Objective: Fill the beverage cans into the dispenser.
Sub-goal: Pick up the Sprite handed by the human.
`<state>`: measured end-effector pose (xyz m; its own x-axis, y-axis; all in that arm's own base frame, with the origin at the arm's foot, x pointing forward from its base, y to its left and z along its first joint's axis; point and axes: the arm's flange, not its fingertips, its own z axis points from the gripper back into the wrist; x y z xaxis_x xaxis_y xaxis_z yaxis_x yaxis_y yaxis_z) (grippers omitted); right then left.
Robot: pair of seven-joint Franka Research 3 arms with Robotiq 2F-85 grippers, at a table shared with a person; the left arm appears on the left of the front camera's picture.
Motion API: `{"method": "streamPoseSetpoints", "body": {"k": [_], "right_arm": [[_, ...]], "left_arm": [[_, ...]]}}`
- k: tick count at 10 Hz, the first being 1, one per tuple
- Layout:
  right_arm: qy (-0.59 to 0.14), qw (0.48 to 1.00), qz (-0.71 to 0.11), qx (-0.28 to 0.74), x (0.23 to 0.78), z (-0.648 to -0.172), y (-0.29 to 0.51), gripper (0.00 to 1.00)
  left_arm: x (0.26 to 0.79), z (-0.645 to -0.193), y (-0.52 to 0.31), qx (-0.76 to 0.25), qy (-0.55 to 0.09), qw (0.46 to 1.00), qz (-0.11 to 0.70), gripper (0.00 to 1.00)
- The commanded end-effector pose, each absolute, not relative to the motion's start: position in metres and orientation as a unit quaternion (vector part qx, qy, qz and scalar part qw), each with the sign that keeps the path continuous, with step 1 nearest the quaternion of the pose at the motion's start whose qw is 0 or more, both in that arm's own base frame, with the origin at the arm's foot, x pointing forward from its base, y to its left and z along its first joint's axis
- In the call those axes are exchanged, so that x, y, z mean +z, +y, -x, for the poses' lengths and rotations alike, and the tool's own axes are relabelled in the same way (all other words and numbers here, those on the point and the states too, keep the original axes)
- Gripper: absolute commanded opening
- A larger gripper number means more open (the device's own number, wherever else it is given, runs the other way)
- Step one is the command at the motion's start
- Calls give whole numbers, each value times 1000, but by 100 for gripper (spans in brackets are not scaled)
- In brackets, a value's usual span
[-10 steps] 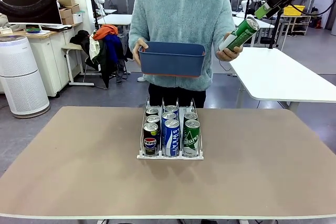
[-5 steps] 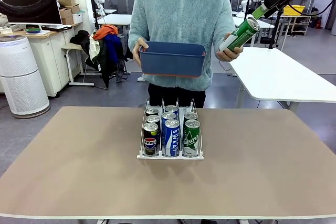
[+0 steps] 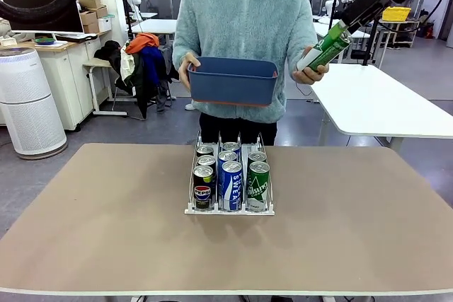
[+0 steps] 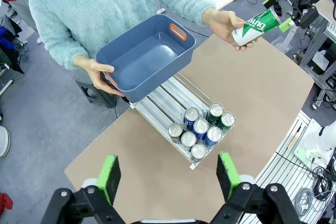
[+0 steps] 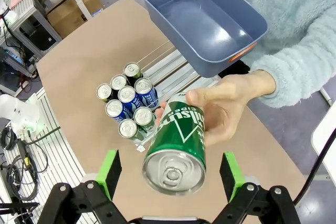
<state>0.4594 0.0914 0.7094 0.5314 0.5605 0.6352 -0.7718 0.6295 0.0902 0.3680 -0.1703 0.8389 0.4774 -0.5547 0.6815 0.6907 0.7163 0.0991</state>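
The right gripper (image 5: pixel 170 174) stood wide, green pads either side of a slim green aluminium can (image 5: pixel 178 145) held out in the person's hand (image 5: pixel 231 106), at two o'clock above the table (image 3: pixel 106 231). The left gripper (image 4: pixel 170 174) also gaped, holding nothing. Below, the clear-and-white railed dispenser (image 4: pixel 173 106) held eight silver-topped cans (image 4: pixel 202 129); the person's other hand (image 4: pixel 100 77) carried a smooth blue plastic bin (image 4: pixel 144 56).

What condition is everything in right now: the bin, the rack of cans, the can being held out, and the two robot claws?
Blue rectangular plastic bin: empty, held by the person.
Clear-and-white three-lane rack: on the table, eight cans upright at its near end.
Green aluminium can: in the person's hand, offered tilted.
Right gripper: open, either side of the green can's top.
Left gripper: open, empty, above the table.
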Motion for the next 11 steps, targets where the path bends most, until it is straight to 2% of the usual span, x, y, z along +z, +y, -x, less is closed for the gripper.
{"method": "streamPoseSetpoints", "body": {"k": [1,11], "right_arm": [[-285,858,-181,388,704,-466,91,100],[-262,863,-186,389,684,-476,100,100]], "left_arm": [[839,-368,-168,-363,-359,855,94,97],[839,-368,-168,-363,-359,855,94,97]]}}
